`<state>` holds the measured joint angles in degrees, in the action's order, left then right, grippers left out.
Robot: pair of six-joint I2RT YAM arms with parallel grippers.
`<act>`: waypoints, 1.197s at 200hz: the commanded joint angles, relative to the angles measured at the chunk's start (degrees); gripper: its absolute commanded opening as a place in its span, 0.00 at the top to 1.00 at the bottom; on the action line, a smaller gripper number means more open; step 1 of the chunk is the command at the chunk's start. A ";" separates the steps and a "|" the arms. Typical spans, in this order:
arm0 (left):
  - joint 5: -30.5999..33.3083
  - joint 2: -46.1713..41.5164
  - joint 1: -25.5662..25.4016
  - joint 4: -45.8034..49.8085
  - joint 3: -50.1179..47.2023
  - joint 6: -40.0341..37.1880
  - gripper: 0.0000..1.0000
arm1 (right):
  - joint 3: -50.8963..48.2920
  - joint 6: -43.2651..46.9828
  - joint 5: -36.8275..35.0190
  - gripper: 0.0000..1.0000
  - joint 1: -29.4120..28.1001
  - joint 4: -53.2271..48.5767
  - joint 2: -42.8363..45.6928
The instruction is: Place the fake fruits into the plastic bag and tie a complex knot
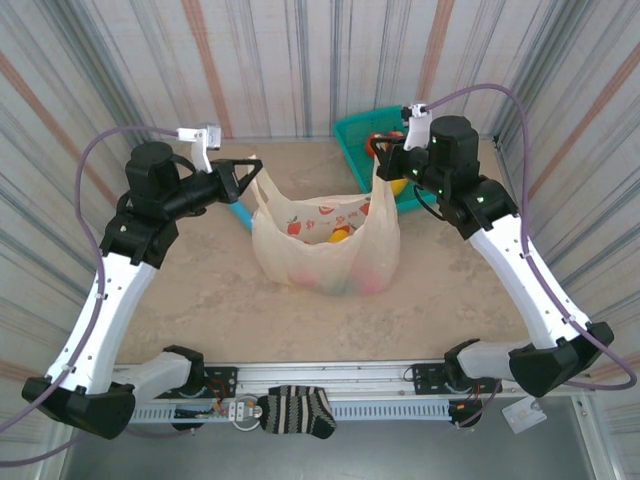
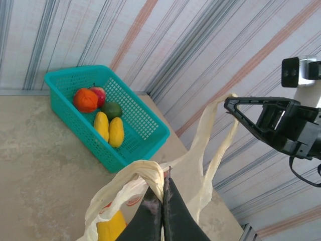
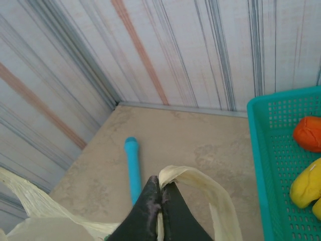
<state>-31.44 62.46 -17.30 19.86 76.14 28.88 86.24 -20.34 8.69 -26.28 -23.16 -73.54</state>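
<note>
Striped corrugated walls are closing in a beige mottled worktop (image 1: 200, 300). The plastic bag (image 1: 300, 255) is standing at its middle, hanging between the two pincers. The left pincer (image 1: 252, 172) is pinching shut on the left loop handle (image 2: 150, 173), and the right pincer (image 1: 381, 160) is clamping the right loop handle (image 3: 200, 182). Both handles are being held up and apart, so the mouth is gaping.

Below and between the pincers, a yellow fruit (image 1: 342, 236) is lying near the top of the bag. Pink and green round fruits (image 1: 362, 280) are showing blurred through the thin cream film, which is carrying red-orange fruit prints.

Just behind the right pincer, a teal mesh basket (image 2: 140, 120) is holding an orange fruit (image 2: 86, 100), a red apple (image 2: 100, 92), a dark green fruit (image 2: 112, 109) and two yellow fruits (image 2: 102, 125) side by side. The left wrist camera is showing all five clearly, while from above the right arm is covering most of them.

The right wrist camera is showing a blue stick-like tool (image 3: 132, 165) lying on the worktop beyond its fingertips. From above, the tool is lying close beneath the left pincer.
</note>
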 commanded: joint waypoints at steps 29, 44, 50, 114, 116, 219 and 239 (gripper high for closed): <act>-3.77 -1.11 0.26 -7.20 -2.59 3.19 1.00 | -1.13 2.70 4.23 0.60 0.39 1.88 2.97; -4.49 -0.98 0.18 -7.94 -2.84 3.35 1.00 | 0.24 3.86 5.23 0.52 0.36 -0.36 2.63; -4.88 -0.76 0.13 -8.38 -2.94 3.42 1.00 | 0.78 4.01 4.96 0.51 0.36 -1.24 2.47; -6.94 -0.21 -6.08 -14.91 -7.12 0.12 0.76 | -0.38 3.74 4.93 0.53 0.36 -3.26 3.21; -7.07 -0.29 -6.17 -15.26 -7.42 0.12 0.76 | -0.52 3.77 4.89 0.53 0.36 -3.20 3.24; -3.70 -8.39 -11.96 -23.10 -18.74 -13.27 0.82 | -0.38 3.29 6.24 0.62 2.81 -3.80 2.54; -2.31 -8.54 -12.06 -23.76 -19.27 -13.83 0.95 | 0.66 2.82 7.22 0.60 2.73 -5.07 2.95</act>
<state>-35.77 54.76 -29.02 -0.43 58.04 18.50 85.54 -17.39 13.82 -23.59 -26.28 -71.35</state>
